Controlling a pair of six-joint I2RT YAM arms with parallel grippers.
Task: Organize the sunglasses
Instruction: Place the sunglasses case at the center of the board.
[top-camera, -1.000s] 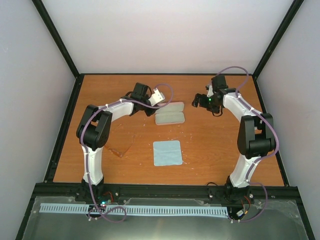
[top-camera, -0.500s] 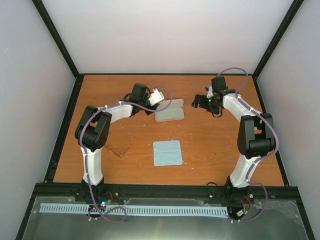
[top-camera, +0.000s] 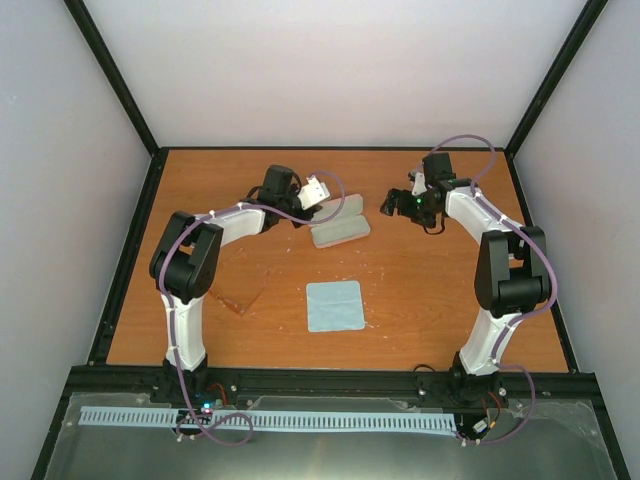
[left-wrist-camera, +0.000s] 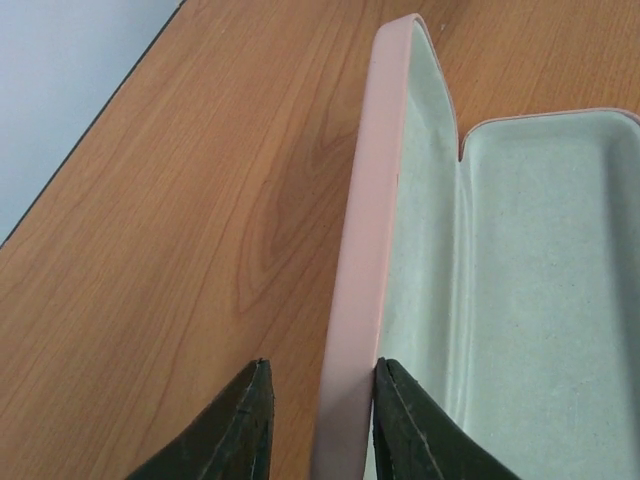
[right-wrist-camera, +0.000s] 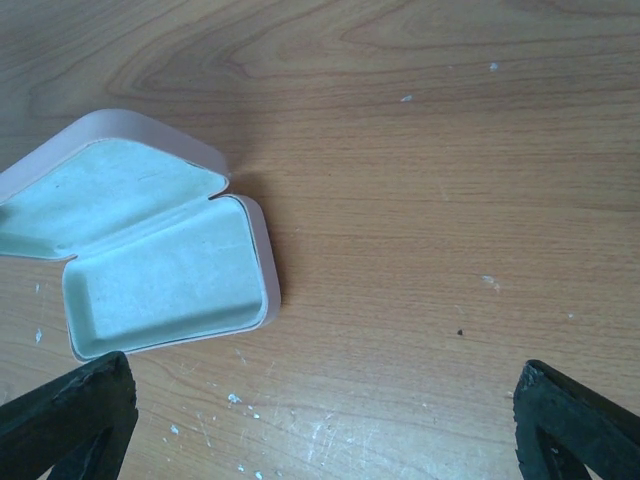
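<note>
Two jaws of my left gripper (left-wrist-camera: 322, 380) stand half-apart astride the rim of the case (left-wrist-camera: 520, 300) lid, gripping nothing, so I judge the lid stands open unaided, ready for loading. My right gripper (right-wrist-camera: 320, 425) hangs wide and empty beside it. The sunglasses (top-camera: 239, 298) lie on the desk (top-camera: 420, 300), near-left, well apart from the case.

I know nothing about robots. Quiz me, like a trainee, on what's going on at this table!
1. True or false: the pink case lies open and empty.
2. Which straddle the case's lid rim: the left fingers or the right fingers?
3. The blue cloth is: A) inside the case; B) flat on the table; C) between the right fingers.

Key: 1 true; 2 left; 3 B.
</note>
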